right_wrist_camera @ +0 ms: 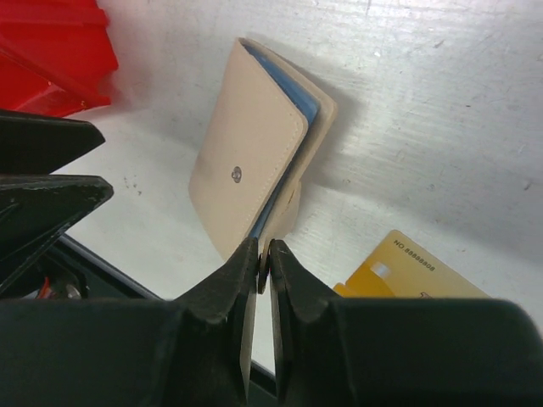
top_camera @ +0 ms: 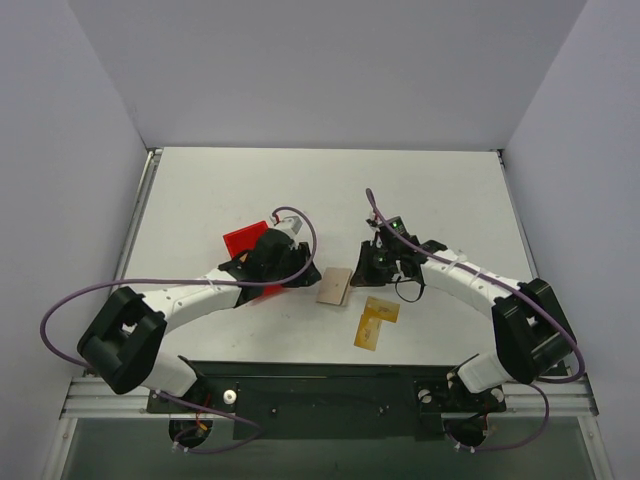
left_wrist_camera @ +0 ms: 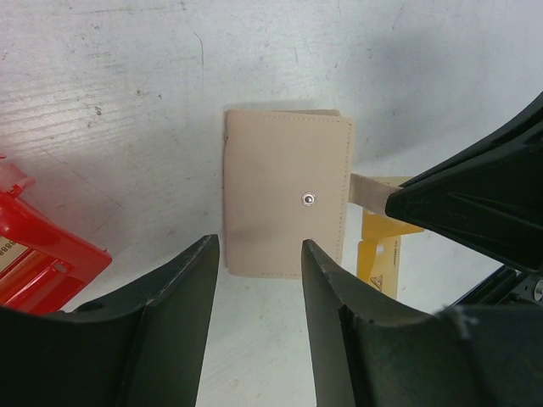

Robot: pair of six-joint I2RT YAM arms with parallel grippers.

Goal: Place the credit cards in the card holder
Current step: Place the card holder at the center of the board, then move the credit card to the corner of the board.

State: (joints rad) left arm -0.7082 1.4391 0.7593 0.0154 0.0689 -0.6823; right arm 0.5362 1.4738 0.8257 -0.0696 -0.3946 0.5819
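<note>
The white counter carries everything, with the left hand hanging about half open and empty, the right hand pinched shut, and a red plastic bin at the left under the left arm. The beige card holder lies folded near the middle between the two hands, and the orange-yellow credit cards lie overlapped just to its near right. The right hand grips the holder's small snap tab.

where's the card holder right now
Top view: the card holder lies between left tool and right tool, credit cards just right of it, nearer the bases.
</note>
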